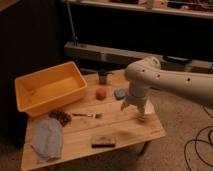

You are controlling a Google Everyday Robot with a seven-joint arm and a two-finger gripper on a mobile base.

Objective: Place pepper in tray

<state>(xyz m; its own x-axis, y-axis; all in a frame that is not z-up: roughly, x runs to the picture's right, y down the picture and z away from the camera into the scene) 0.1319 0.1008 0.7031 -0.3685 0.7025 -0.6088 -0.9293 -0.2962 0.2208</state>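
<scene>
The pepper (101, 93) is a small orange-red lump standing on the wooden table, right of the tray and apart from it. The tray (30, 102) is a large deep yellow-orange tub at the table's back left, and its inside looks empty. My gripper (132, 106) hangs from the white arm over the right part of the table. It is to the right of the pepper and a little nearer the front, and it does not touch the pepper.
A dark cup (103, 76) stands behind the pepper and a small blue object (120, 93) beside it. Dark grapes (60, 117), a fork (87, 115), a blue cloth (47, 139) and a dark flat block (103, 141) lie toward the front. Cables lie on the floor at right.
</scene>
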